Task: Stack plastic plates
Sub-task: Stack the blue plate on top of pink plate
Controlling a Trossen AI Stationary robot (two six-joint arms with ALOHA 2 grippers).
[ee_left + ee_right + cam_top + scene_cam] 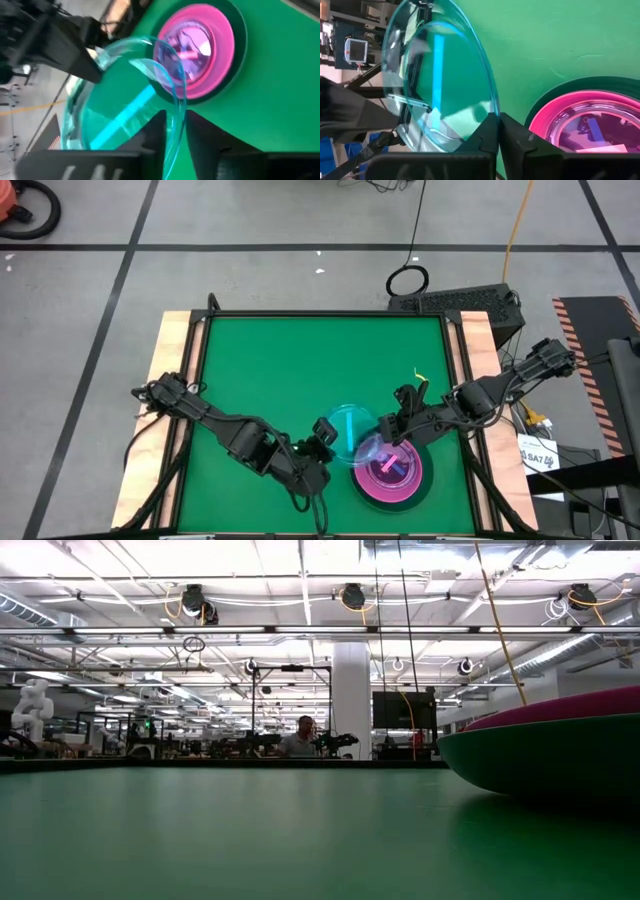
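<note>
Cyan plate (pixel 440 80) rim pinched between right fingers (pixel 487 135), pressed together on its edge; left fingers (pixel 157 132) slightly open at opposite rim. Plate held nearly level, above tabletop (pixel 300 380), just beside stack. Stack: translucent pink plate (pixel 385 465) in opaque pink plate (pixel 362 485), on large dark plate (pixel 425 485), near tabletop's front right.
</note>
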